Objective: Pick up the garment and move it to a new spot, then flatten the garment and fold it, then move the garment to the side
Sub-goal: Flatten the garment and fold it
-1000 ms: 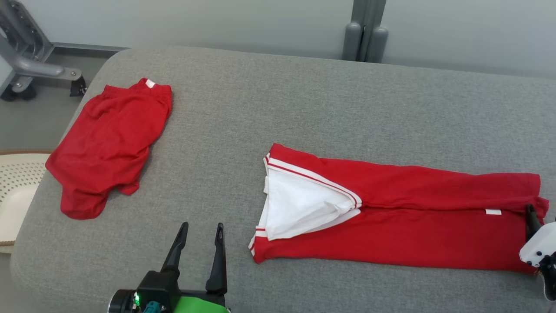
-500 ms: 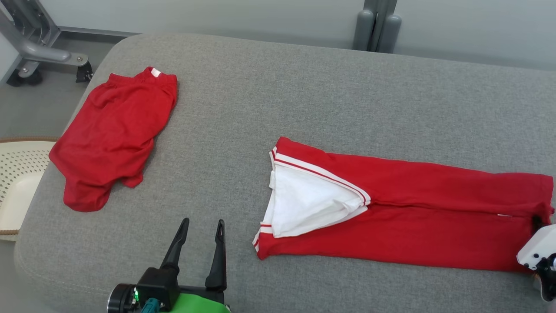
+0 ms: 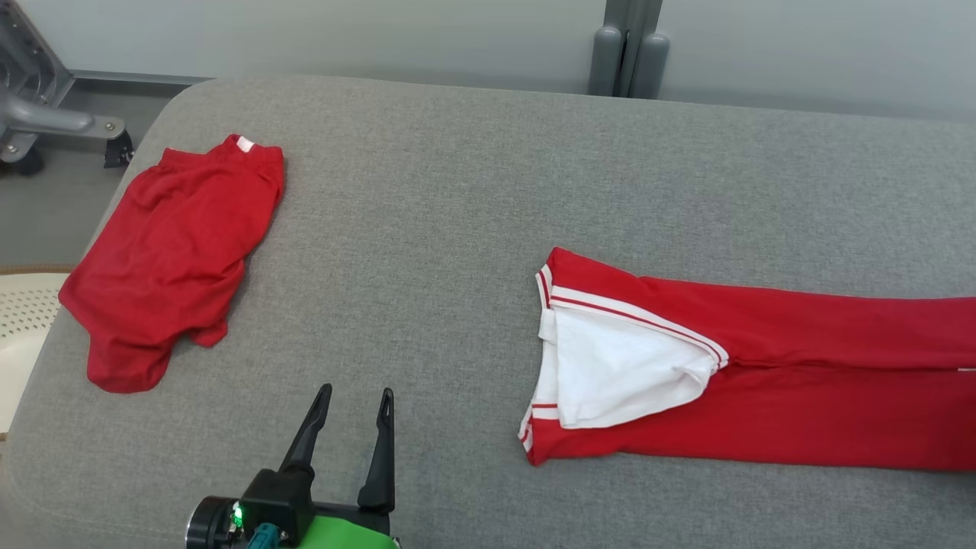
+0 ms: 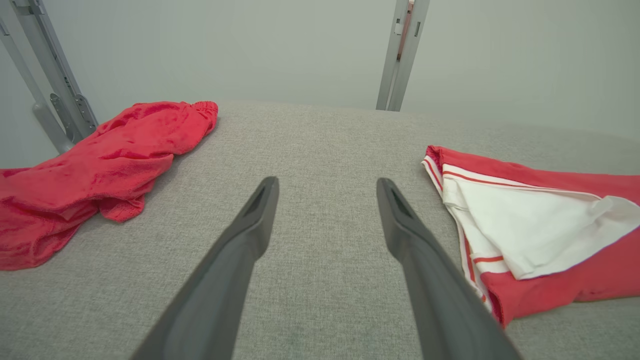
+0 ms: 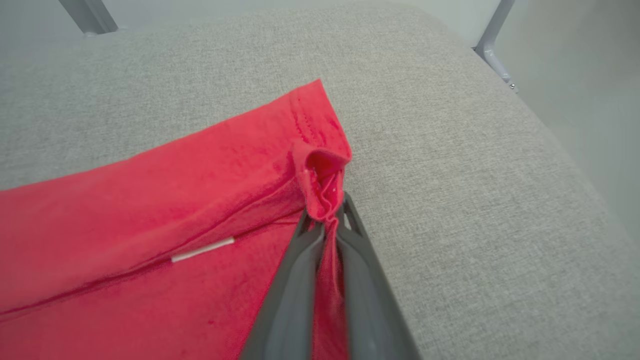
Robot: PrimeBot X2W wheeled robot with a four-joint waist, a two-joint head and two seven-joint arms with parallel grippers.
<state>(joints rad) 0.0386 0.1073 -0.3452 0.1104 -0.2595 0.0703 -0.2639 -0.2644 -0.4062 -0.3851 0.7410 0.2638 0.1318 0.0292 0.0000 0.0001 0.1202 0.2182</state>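
Our right claw [image 5: 326, 216] is clamped on the end corner of the red garment [image 3: 801, 412] — its long axis runs away to that claw's left across the bench [image 3: 457, 191]. The white-lined end [image 3: 618, 370] lies ahead-right of our left claw [image 3: 355, 393], which gapes wide and empty — the nearer arm for it, we reckon.
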